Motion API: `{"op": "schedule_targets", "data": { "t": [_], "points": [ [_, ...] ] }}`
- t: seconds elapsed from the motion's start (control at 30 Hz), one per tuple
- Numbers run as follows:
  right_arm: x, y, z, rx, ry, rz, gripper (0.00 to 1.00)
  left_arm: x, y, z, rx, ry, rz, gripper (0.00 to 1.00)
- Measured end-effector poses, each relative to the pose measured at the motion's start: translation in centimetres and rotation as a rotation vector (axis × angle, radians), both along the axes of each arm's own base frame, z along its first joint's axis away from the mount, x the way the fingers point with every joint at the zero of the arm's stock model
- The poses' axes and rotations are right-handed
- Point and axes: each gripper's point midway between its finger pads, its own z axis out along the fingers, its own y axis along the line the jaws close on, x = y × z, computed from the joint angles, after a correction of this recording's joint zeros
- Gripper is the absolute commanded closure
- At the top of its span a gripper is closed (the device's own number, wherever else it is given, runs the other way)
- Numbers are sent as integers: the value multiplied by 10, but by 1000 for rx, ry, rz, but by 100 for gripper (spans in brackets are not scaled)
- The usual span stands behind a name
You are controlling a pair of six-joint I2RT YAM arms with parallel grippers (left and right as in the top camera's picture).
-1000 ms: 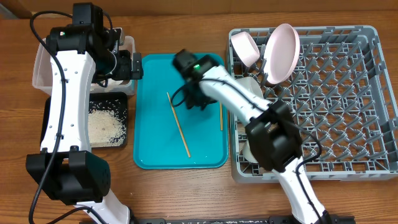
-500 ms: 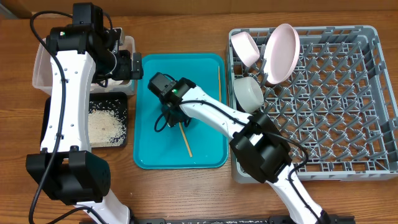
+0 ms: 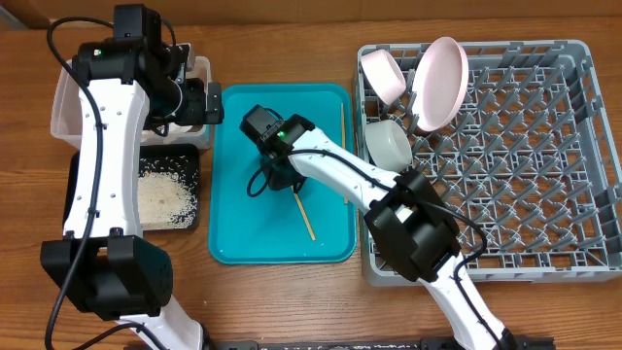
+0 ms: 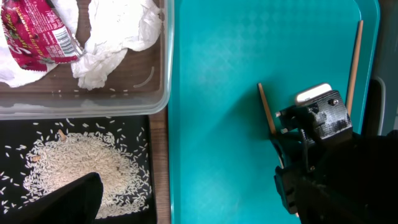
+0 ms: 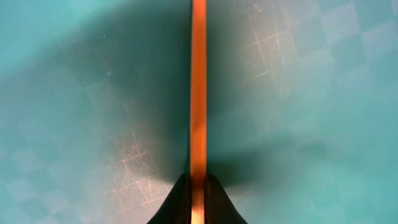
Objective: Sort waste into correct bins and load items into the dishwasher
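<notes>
Clenching the right gripper (image 5: pixel 198 202) on a thin tan wooden chopstick (image 5: pixel 198 81), pressing both dark fingertips against its sides with no gap showing. Gripping that stick partway along its length, low over the middle of the teal serving tray (image 3: pixel 233 228); not telling from these views whether its ends are touching the tray. Pointing one end toward the tray's near right corner and the other toward its far left. Reaching in with the right arm (image 3: pixel 335 170) from the rack side, bending across the tray.

Showing a second chopstick (image 3: pixel 342 124) lying along the tray's right rim, apart from the gripped one and partly crossed by the arm.

Further left, showing the black tray (image 3: pixel 191 165) holding a spread of loose rice grains (image 3: pixel 160 199), sitting just in front of the clear tub (image 3: pixel 60 109). Holding, inside that tub, crumpled white napkins (image 4: pixel 118 31) and the red-and-white snack wrapper (image 4: pixel 37 31).

Hanging the left gripper (image 3: pixel 208 103) over the tub's right edge, beside the teal tray's far left corner. Showing only one dark finger (image 4: pixel 68 202) in its own camera, but standing wide open.

Showing on the right the grey dish rack (image 3: pixel 525 165), carrying a white bowl (image 3: pixel 389 146) at its left side. At its far left corner, carrying another bowl (image 3: pixel 382 73) tipped on edge and the round plate (image 3: pixel 439 83) standing upright among the pegs.
</notes>
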Motion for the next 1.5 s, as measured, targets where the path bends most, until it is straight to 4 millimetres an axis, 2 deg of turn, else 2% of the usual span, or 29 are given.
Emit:
{"op": "schedule_targets", "data": {
  "t": [0.63,0.93,1.17,1.37,1.5],
  "points": [
    [13,-16,1,47,51,-97,96,0,0,0,0,0,0,0],
    [6,-27,7,6,90,-106,96,0,0,0,0,0,0,0],
    [15,-30,26,12,78,-121,96,0,0,0,0,0,0,0],
    [17,-48,38,-9,92,-149,96,0,0,0,0,0,0,0],
    [18,-64,69,1,75,-165,96,0,0,0,0,0,0,0]
  ]
}}
